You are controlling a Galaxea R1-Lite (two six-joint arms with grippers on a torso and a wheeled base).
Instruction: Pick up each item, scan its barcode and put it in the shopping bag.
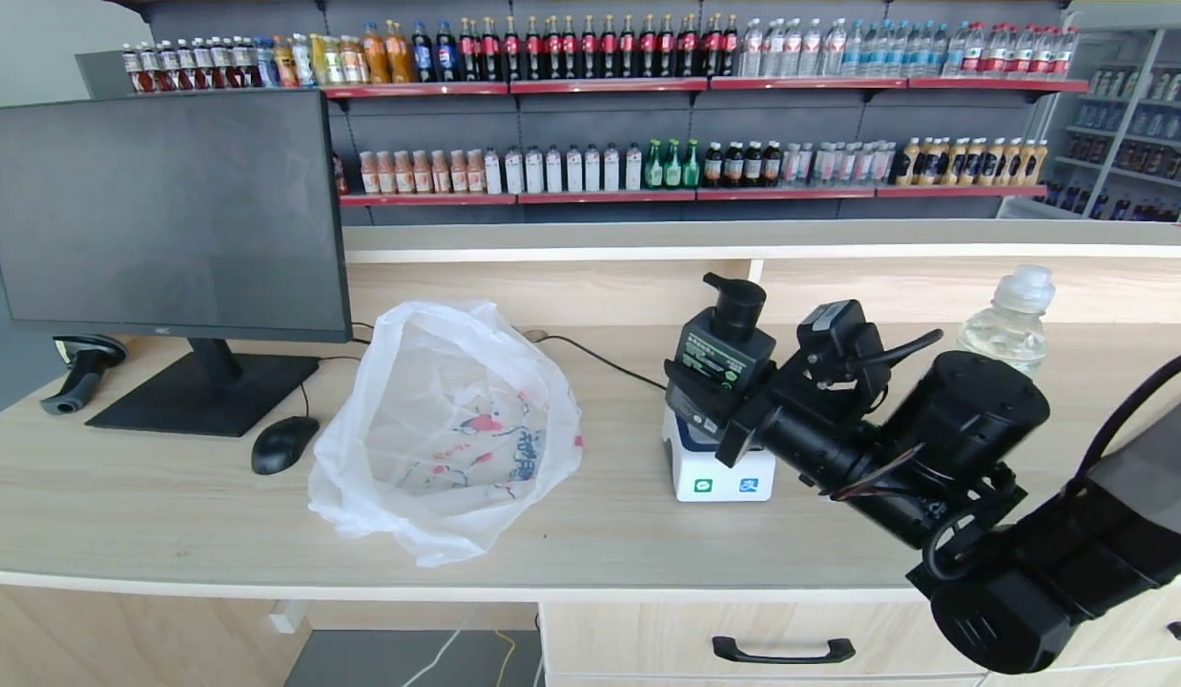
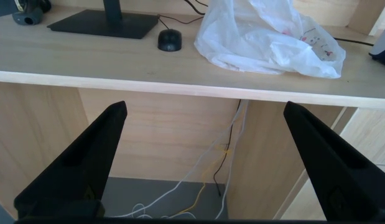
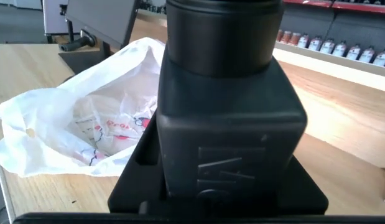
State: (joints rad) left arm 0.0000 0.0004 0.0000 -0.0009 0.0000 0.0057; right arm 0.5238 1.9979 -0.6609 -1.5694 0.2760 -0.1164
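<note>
In the head view the right tool (image 1: 743, 420) is clamped on a dark pump bottle (image 1: 719, 353) and holds it tilted just above the white scanner box (image 1: 719, 477) on the tabletop (image 1: 171, 515), probably so the label faces the reader. The shopping bag (image 1: 447, 429) sits just left of the box with its mouth gaping, handy for the drop. A water bottle (image 1: 1005, 324) stands at the far right, its lower part cut off by the arm. A monitor (image 1: 166, 215), mouse (image 1: 283, 444) and handheld scanner (image 1: 80, 372) are at the left. I cannot tell whether the bottle touches the box.

In the left wrist view the left tool (image 2: 204, 112) has its fingers spread wide with nothing between them. It hangs low in front of the tabletop's near edge — parked clear of the work, I judge. Cables (image 2: 226, 155) dangle under the tabletop.

In the right wrist view the bottle's dark body (image 3: 223, 124) stands close up, with the bag (image 3: 86, 124) beyond it to the left. No barcode can be made out.
</note>
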